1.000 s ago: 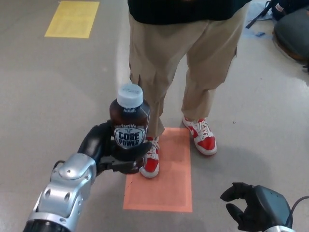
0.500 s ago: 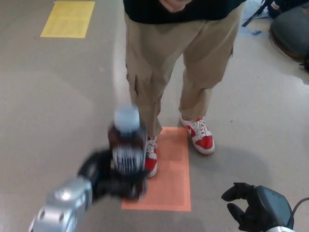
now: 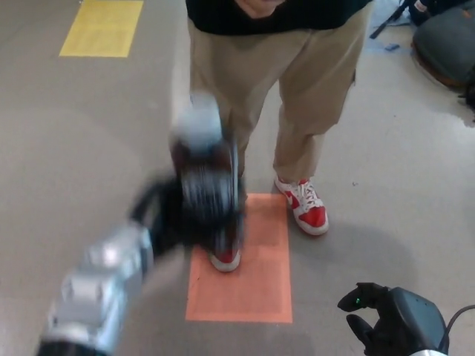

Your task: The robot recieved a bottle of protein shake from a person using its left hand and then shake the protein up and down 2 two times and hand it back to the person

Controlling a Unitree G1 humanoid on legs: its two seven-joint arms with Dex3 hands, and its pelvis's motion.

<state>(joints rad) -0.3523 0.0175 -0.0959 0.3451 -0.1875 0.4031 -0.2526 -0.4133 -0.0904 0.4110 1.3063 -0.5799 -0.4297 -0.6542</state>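
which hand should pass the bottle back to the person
Left. The left hand already grips the bottle, raised in front of the person. The right hand sits low at the bottom edge, holding nothing.

You're looking at an indoor test or lab space with a bare grey concrete floor [image 3: 89, 148]. A yellow marker rectangle [image 3: 102, 28] lies at eleven o'clock and an orange one [image 3: 241, 278] near six o'clock, under the person's red-and-white shoes [image 3: 304, 208]. Dark bags or gear [image 3: 445, 41] are heaped at two o'clock.
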